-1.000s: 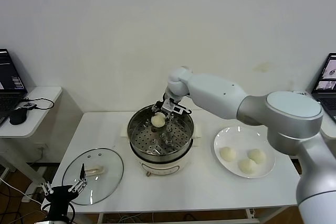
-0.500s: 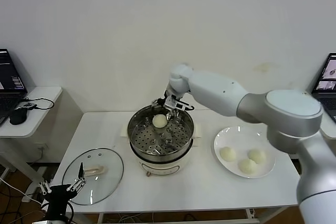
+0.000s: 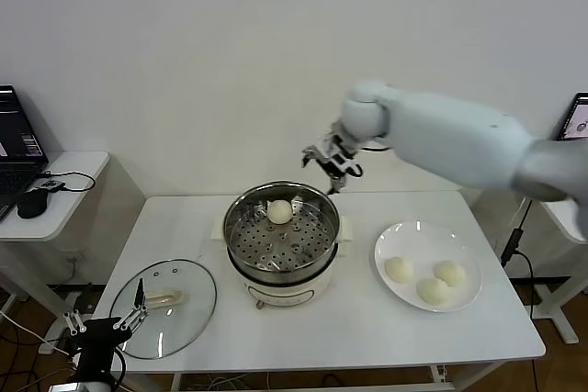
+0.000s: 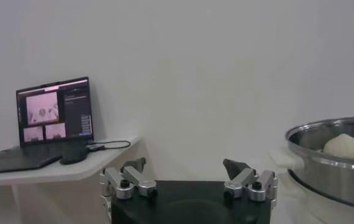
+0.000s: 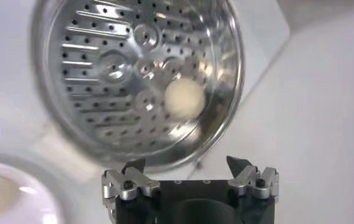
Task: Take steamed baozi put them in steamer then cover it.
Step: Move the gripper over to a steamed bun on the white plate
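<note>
while the right claw (image 3: 333, 164) hangs wide open and empty, the cover (image 3: 163, 308) handle's long axis runs left-right.

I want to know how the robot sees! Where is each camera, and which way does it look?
Head view: from the robot's head, down at the white table; the open right gripper shows above the shiny round steel steamer.
Left wrist view: low beside the table, facing sideways; the open left gripper shows.
Right wrist view: above, looking down into the steamer; the right gripper shows.
All three share the steamer holding one cream-white round baozi.
</note>
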`<state>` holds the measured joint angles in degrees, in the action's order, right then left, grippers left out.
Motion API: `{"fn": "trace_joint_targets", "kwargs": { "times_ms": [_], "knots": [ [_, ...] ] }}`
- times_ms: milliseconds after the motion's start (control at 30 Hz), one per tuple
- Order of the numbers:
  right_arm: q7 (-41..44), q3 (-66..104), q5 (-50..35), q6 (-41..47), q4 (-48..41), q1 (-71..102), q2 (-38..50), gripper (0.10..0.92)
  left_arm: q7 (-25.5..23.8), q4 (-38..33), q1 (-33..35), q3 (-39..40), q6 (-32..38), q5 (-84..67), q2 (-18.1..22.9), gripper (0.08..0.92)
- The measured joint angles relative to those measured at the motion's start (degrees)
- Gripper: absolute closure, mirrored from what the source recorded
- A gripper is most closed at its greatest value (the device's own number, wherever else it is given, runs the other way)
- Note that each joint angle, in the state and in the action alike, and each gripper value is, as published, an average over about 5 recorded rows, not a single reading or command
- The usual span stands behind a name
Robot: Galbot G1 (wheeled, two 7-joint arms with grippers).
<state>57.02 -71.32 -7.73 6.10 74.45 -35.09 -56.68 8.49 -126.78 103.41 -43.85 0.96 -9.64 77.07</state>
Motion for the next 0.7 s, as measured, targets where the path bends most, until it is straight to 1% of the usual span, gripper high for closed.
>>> {"fn": "trace_joint_targets", "kwargs": {
  "times_ms": [200,367,533,700],
  "knots": [
    [1.1,2.4,0.4,5.8,6.7,3.1,11.7,0.203,0.0,0.1,0.2,0.4,0.0,0.4,0.0,0.177],
    [1.9,6.4,2.4,8.2,9.4,8.5,18.9,0.203,-0.1,-0.2,0.5,0.3,-0.2,0.8,0.0,0.177],
    [2.8,11.3,5.4,8.6,9.8,15.2,22.7,0.202,-0.1,-0.1,1.0,0.0,-0.2,1.1,0.1,0.177],
    [3.6,15.5,8.3,7.9,8.5,21.9,23.9,0.203,-0.1,0.1,1.3,-0.3,-0.2,1.3,0.3,0.177]
  ]
}}
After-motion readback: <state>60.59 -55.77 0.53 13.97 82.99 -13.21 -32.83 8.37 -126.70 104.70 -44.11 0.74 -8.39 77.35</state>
